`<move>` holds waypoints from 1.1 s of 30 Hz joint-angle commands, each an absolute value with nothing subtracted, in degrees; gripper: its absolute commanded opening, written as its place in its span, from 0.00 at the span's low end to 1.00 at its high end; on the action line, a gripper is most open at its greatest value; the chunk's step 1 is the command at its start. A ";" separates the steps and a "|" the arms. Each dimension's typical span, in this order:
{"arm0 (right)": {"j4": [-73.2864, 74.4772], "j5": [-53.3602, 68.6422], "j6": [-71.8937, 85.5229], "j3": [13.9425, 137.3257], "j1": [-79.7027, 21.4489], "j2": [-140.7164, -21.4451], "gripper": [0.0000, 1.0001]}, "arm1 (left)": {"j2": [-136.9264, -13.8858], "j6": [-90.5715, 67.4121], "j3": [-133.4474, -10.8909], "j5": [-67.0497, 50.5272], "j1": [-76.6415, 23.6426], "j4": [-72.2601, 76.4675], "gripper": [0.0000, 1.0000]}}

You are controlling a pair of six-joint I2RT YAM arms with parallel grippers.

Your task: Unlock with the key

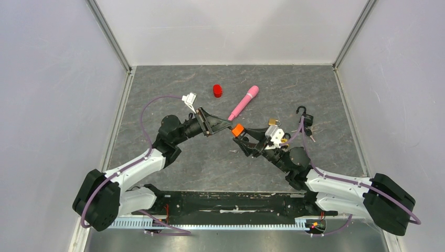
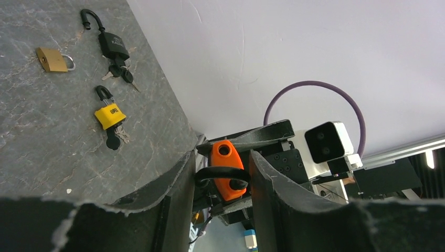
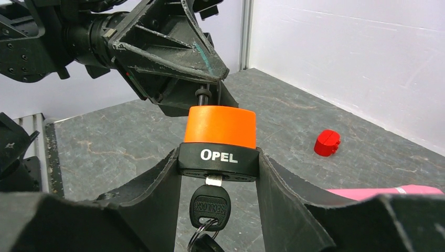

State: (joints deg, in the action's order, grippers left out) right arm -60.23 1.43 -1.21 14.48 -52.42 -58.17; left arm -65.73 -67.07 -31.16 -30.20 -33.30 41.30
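The right hand [image 3: 219, 163] clenched the orange padlock [image 3: 222, 126] at the top view's centre, its key [image 3: 210, 206] hanging in the keyhole; the left hand [image 2: 219, 168] straddled the shackle [image 2: 223, 172], though whether it gripped I could not tell. An off-centre pinch could let the shackle slip or wrench the lock askew. Beyond spread the grey marbled worktop [image 1: 173, 84], boxed by plain white walls [image 1: 231, 31]

Table [image 1: 294, 84] bears red cap [image 1: 217, 91], pink stick [image 1: 243, 103], brass padlock [image 2: 51, 60], yellow padlock [image 2: 109, 115].
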 commanded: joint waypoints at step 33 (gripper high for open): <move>-46.68 -18.04 -15.78 8.16 -51.09 -55.21 0.00 | -76.00 -70.42 -24.64 -29.17 -31.87 38.43 0.51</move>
